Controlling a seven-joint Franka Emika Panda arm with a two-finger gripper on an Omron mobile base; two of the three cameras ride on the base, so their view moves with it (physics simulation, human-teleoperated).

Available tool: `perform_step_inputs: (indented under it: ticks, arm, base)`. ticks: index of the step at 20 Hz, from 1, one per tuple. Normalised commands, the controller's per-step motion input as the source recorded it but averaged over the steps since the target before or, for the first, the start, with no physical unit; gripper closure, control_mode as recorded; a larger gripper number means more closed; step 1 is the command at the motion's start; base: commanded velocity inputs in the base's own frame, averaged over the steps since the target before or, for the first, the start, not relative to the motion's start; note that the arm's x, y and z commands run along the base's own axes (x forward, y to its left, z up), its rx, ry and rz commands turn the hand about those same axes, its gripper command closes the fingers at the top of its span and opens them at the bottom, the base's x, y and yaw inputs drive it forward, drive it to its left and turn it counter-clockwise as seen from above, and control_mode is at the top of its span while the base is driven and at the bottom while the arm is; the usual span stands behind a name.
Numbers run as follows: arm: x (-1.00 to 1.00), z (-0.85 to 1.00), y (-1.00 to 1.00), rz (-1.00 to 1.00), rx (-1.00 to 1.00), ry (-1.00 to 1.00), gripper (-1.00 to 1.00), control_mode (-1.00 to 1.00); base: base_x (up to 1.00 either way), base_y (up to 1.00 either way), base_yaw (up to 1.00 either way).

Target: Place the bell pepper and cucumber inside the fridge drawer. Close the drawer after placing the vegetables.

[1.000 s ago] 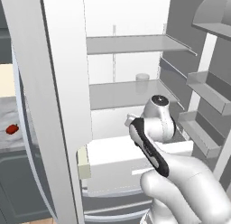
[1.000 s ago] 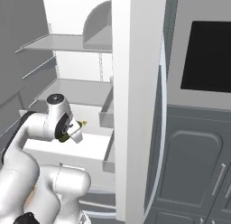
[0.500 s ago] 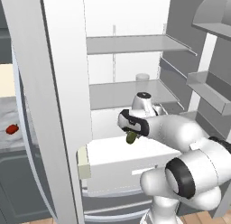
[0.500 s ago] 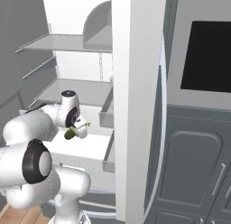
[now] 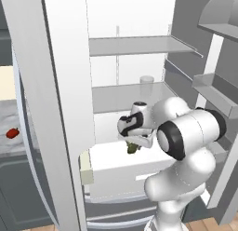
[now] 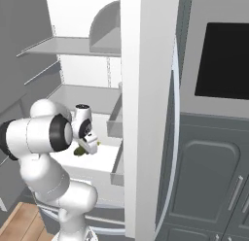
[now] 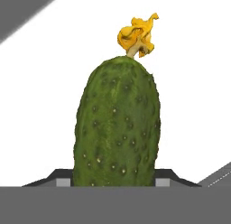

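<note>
In the left base view, the gripper [image 5: 133, 145] points down over the open white drawer [image 5: 116, 172] of the fridge. Its fingers pinch the cucumber [image 5: 132, 148], which hangs just above the inside of the drawer. The drawer is pulled out, and a separate cream block shows at the left. Far to the left, the red pepper [image 5: 12, 132] lies on the grey counter [image 5: 18, 146], well apart from the fridge. A pale jar [image 5: 146, 81] stands on the shelf [image 5: 125, 96] above the drawer.

In the right base view, the gripper [image 6: 85, 148] holds the cucumber [image 6: 80, 150] over the drawer [image 6: 90, 169], beside the white arm.

In the hand view, the cucumber [image 7: 117, 126] stands up between the fingertips, dark green and bumpy, with a dried yellow flower at its far end. Behind it is a plain white surface.
</note>
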Motion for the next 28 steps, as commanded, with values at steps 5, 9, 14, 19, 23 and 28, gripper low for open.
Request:
perform_step_inputs:
  ticks: [5, 9, 14, 19, 23, 28]
  arm:
    - [-0.46, -0.31, 0.0, 0.0, 0.0, 0.04, 1.0, -1.0]
    - [-0.99, 0.0, -0.03, 0.04, 0.0, 0.0, 1.0, -1.0]
    - [-0.97, 0.0, -0.07, 0.05, 0.0, 0.0, 1.0, -1.0]
    - [0.02, 0.08, -0.03, 0.03, 0.0, 0.11, 1.0, -1.0]
    - [0.2, -0.23, 0.01, 0.06, 0.0, 0.06, 1.0, -1.0]
    - [-0.01, -0.64, 0.02, 0.02, 0.0, 0.0, 1.0, -1.0]
  base:
    - [0.0, 0.0, 0.0]
    - [0.0, 0.0, 0.0]
    - [0.0, 0.0, 0.0]
    - [0.0, 0.0, 0.0]
    - [0.0, 0.0, 0.0]
    - [0.0, 0.0, 0.0]
